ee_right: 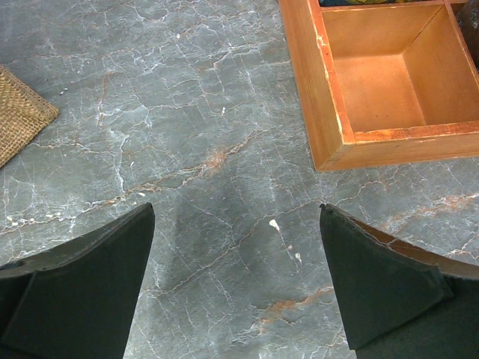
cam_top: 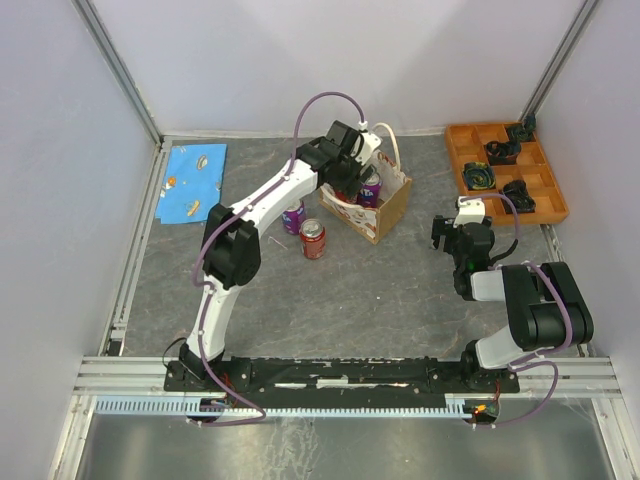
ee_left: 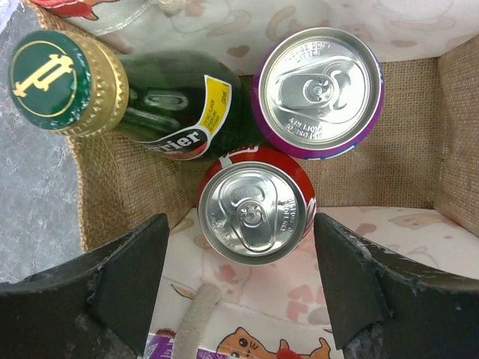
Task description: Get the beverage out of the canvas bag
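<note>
Top view only gives you the left hand (cam_top: 355, 170) over the canvas bag (cam_top: 388, 212) at the back of the worktop (cam_top: 400, 290), with a loose red can (cam_top: 313, 240) and a loose purple can (cam_top: 293, 215) standing just beside it. The left wrist view shows the inside: coarse tan burlap walls, a glossy green bottle (ee_left: 172, 112) with a ribbed gold cap leaning over, plus a purple can (ee_left: 318, 93) and a red can (ee_left: 257, 213) upright with shiny pull-tab tops. Left hand is spread wide either side of that red can, pinching nothing. Right hand (ee_right: 236, 247) is spread too, over marbled grey stone beside the orange tray (ee_right: 329, 112)'s boxy corner.
</note>
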`<state>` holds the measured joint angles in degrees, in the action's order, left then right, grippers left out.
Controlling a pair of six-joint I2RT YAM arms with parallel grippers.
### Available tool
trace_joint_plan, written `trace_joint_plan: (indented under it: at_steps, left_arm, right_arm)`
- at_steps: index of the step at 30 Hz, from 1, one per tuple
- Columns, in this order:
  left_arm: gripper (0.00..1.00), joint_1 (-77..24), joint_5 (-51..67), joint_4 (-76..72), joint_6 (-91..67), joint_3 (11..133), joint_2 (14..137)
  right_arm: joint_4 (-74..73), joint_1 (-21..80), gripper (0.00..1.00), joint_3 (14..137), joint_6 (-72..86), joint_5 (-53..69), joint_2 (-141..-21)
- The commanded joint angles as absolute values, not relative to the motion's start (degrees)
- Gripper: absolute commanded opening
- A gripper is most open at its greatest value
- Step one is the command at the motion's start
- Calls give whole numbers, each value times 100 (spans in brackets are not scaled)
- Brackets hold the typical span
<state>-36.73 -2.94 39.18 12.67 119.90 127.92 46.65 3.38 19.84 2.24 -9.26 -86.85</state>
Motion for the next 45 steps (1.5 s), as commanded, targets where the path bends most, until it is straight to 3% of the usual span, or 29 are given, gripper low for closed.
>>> trace_joint_plan:
  at_steps: [1, 16, 17, 18, 20, 22, 37, 45]
  left_arm:
    - [84, -3683, -284, 3990, 1036, 11958, 12948]
    - [79, -3683, -176, 3903, 1066, 11983, 13275]
    - [74, -3683, -156, 3902, 1070, 11991, 13274]
    - [61, -3684, -128, 3902, 1079, 11993, 13272]
    - [23, -3683, -122, 3907, 1073, 11990, 13272]
    - [5, -3674, -147, 3903, 1101, 12001, 13243]
    - [3, -3605, 292, 4164, 1518, 13239, 12041]
    - [3, -3600, 76, 4034, 1525, 13038, 11088]
  right_arm:
    - [4866, 328, 99, 2142, 225, -940, -8670]
    - [4861, 334, 99, 2145, 225, -940, -8671]
    - [4863, 334, 99, 2139, 226, -940, -8670]
    - [4865, 334, 99, 2144, 223, -936, -8667]
    - [4865, 334, 99, 2145, 225, -935, -8667]
    - [4865, 334, 99, 2145, 226, -940, -8672]
    - [4865, 334, 99, 2145, 224, -940, -8674]
    - [4862, 332, 99, 2144, 221, -940, -8675]
